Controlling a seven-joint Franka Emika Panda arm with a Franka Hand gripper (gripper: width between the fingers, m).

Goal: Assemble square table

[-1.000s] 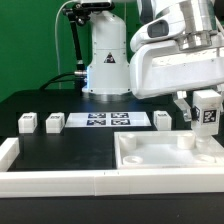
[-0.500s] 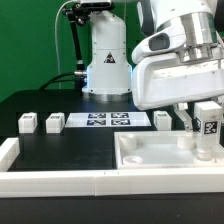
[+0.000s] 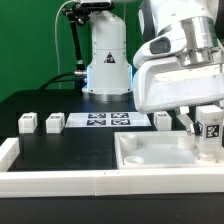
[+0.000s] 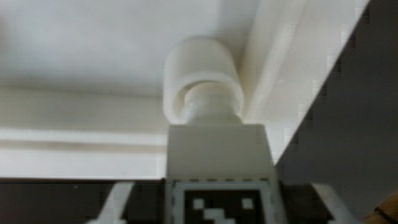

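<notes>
Hand (image 3: 206, 122), pinching an upright tagged leg (image 3: 210, 133) over a corner of the square tabletop (image 3: 150, 160) at the exterior view's right edge, may miss the corner socket (image 4: 199, 75) if lowered off-axis, jamming or tilting the leg.

the square slab (image 3: 150, 160) lies lower right in the exterior view, a leg (image 3: 211, 128) upright at its right corner. the marker board (image 3: 105, 121) lies centre, two legs (image 3: 27, 122) (image 3: 54, 122) left of it, a third leg (image 3: 162, 120) right.
</notes>
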